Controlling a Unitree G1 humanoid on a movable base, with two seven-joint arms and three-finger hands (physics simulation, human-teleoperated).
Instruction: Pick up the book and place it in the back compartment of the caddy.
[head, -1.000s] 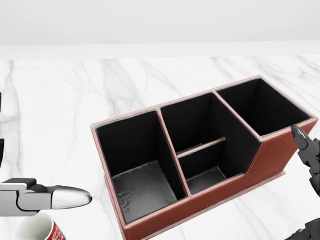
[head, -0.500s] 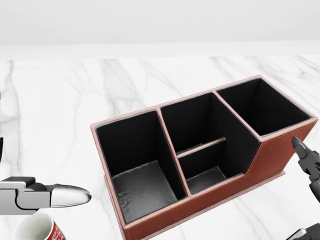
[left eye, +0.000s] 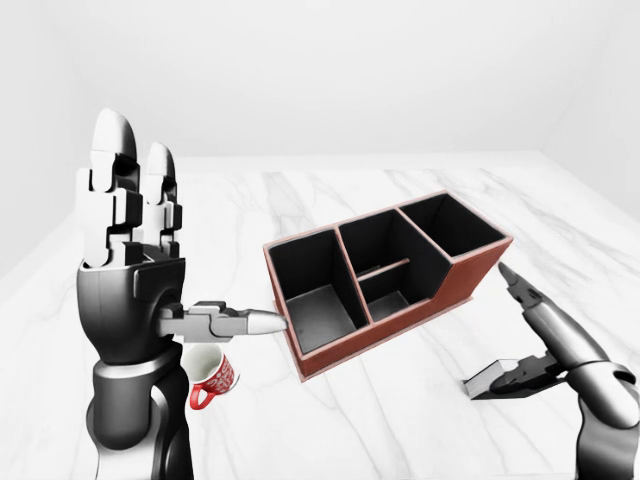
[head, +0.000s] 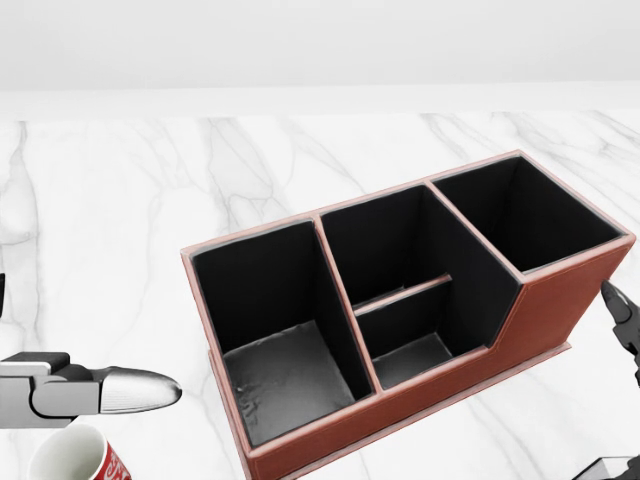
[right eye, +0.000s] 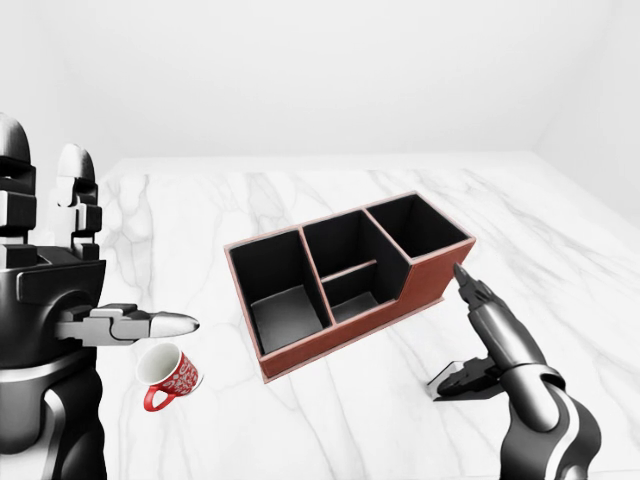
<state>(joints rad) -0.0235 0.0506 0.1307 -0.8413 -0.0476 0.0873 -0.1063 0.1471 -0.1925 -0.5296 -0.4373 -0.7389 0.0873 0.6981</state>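
Caddy (left eye: 385, 275): empty, set askew on the marble counter (left eye: 330, 420), its compartments facing up and unobstructed.
Left hand (left eye: 130, 260): raised upright, fingers spread, grasping nothing; apparently parked clear of the work.
Right hand (right eye: 490, 345): fingers splayed, holding nothing, just beside the caddy's right end.
Book: partly visible, lying on the counter under the right hand's fingers.
Mug (right eye: 168, 375): below the left thumb, untouched.

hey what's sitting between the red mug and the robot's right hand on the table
The caddy stands between the mug and the right hand, shown best in the right-eye view. Its compartments look empty, and the book shows at the right hand, on the counter.
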